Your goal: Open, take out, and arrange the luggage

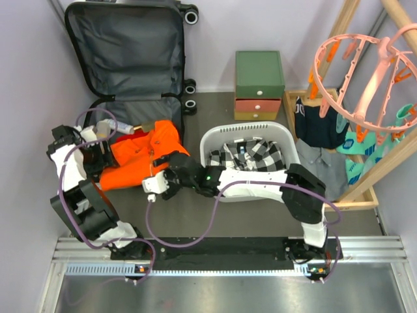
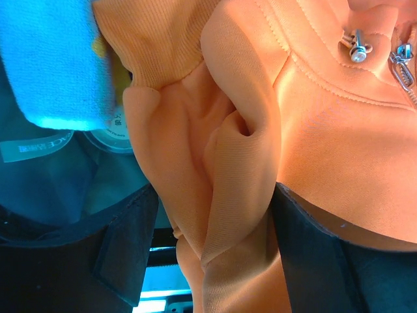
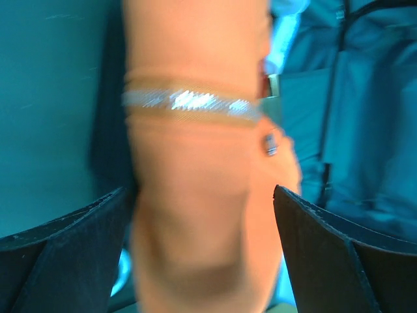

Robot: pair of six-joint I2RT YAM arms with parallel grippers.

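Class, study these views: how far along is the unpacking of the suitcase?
Done: the luggage lies open. In hand: the orange garment is half out over its edge, fabric between the fingers of left gripper and right gripper. To do: small items inside, and arranging.

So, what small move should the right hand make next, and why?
Probably close the right hand on the orange garment. Its jaws stand open with the fabric between them. The garment lies half out of the open luggage, and a fold fills the left hand, so a grip here should let both hands lift it clear.
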